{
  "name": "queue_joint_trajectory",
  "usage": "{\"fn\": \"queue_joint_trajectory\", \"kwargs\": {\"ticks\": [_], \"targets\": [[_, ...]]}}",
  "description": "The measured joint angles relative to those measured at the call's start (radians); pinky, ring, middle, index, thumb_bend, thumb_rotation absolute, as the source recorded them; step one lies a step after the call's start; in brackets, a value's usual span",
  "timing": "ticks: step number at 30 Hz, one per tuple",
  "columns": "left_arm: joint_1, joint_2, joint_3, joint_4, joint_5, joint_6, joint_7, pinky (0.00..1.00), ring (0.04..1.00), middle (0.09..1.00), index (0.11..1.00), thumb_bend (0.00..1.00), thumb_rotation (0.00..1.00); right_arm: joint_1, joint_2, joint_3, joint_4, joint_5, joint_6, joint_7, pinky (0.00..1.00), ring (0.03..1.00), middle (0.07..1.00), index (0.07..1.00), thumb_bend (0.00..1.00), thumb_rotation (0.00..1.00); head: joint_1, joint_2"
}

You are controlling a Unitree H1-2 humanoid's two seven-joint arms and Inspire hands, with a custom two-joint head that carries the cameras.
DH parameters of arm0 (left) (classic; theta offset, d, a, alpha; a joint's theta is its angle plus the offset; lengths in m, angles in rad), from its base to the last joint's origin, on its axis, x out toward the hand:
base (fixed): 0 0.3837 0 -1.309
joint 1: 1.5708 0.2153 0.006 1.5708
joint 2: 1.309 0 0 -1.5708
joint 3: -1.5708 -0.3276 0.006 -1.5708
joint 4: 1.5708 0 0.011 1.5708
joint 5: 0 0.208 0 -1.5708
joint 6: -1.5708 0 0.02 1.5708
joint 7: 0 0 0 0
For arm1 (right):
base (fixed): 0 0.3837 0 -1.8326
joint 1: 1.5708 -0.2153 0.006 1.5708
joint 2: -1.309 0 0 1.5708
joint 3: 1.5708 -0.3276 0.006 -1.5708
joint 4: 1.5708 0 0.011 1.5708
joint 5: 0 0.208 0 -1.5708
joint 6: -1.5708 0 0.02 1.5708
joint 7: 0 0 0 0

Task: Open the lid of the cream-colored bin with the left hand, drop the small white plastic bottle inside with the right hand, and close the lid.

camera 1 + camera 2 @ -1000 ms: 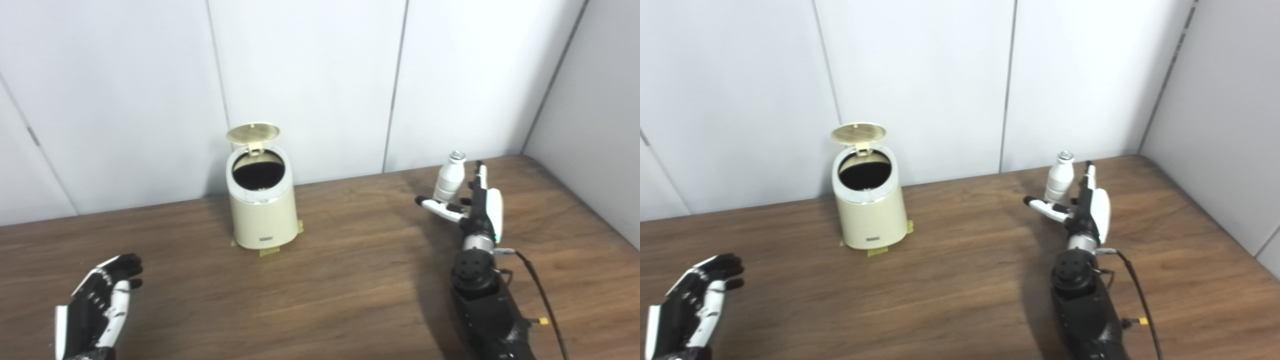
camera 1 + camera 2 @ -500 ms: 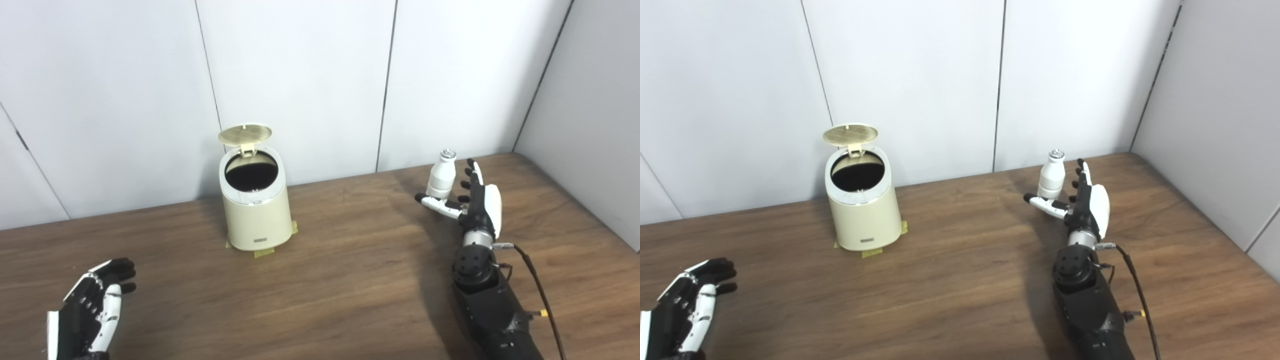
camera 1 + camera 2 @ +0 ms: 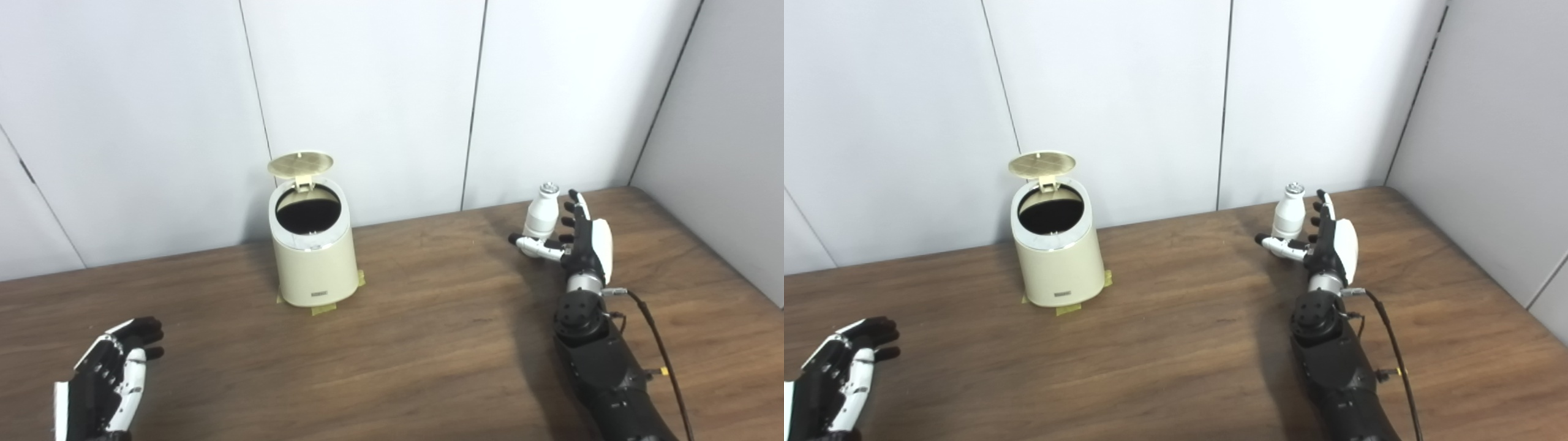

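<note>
The cream-colored bin [image 3: 313, 251] stands at the back of the wooden table, its round lid [image 3: 301, 163] tipped up and its dark inside showing. The small white plastic bottle [image 3: 541, 212] stands upright at the back right. My right hand [image 3: 579, 236] is open right beside the bottle, with the thumb in front of its base and the fingers along its right side. The fingers are not closed on it. My left hand [image 3: 104, 383] is open and empty at the near left edge, far from the bin.
Yellow tape tabs [image 3: 323, 309] mark the bin's foot. White wall panels close the back, and a grey side wall [image 3: 729, 141] stands at the right. A black cable [image 3: 661, 355] runs along my right forearm.
The camera shifted early on. My right hand has moved only a little beside the bottle. My left hand has stayed where it was.
</note>
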Motion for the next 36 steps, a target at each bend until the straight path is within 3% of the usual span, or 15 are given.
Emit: {"fn": "queue_joint_trajectory", "kwargs": {"ticks": [12, 17, 18, 19, 21, 25, 36], "targets": [[0.005, 0.001, 0.000, -0.007, -0.002, 0.005, -0.001, 0.63, 0.683, 0.672, 0.656, 0.12, 0.38, -0.028, -0.049, 0.043, 0.075, -0.013, -0.045, -0.009, 0.62, 0.694, 0.732, 0.743, 0.81, 0.10, 0.008, 0.005], [0.012, 0.002, 0.001, -0.018, -0.001, 0.011, 0.000, 0.62, 0.680, 0.670, 0.652, 0.11, 0.38, -0.043, -0.055, 0.050, 0.121, -0.016, -0.110, -0.037, 0.50, 0.583, 0.617, 0.638, 0.81, 0.01, 0.011, 0.008], [0.013, 0.002, 0.001, -0.020, 0.000, 0.013, 0.000, 0.62, 0.680, 0.671, 0.654, 0.10, 0.38, -0.045, -0.055, 0.049, 0.131, -0.015, -0.124, -0.045, 0.48, 0.564, 0.597, 0.566, 0.67, 0.07, 0.011, 0.008], [0.014, 0.002, 0.000, -0.023, 0.002, 0.014, 0.000, 0.62, 0.683, 0.673, 0.656, 0.10, 0.38, -0.047, -0.055, 0.048, 0.139, -0.014, -0.138, -0.056, 0.46, 0.542, 0.545, 0.528, 0.60, 0.03, 0.011, 0.008], [0.016, 0.002, 0.000, -0.025, 0.002, 0.016, -0.001, 0.62, 0.682, 0.672, 0.656, 0.10, 0.38, -0.049, -0.055, 0.049, 0.154, -0.015, -0.173, -0.082, 0.43, 0.500, 0.511, 0.484, 0.54, 0.01, 0.009, 0.009], [0.016, 0.002, 0.000, -0.025, 0.003, 0.018, 0.000, 0.63, 0.687, 0.675, 0.657, 0.09, 0.37, -0.053, -0.055, 0.054, 0.170, -0.024, -0.200, -0.116, 0.38, 0.451, 0.487, 0.482, 0.53, 0.00, 0.009, 0.009], [0.016, 0.002, -0.001, -0.026, 0.012, 0.021, 0.000, 0.62, 0.677, 0.666, 0.651, 0.09, 0.33, -0.055, -0.056, 0.066, 0.172, -0.029, -0.200, -0.140, 0.37, 0.438, 0.461, 0.493, 0.53, 0.00, 0.006, 0.009]]}}
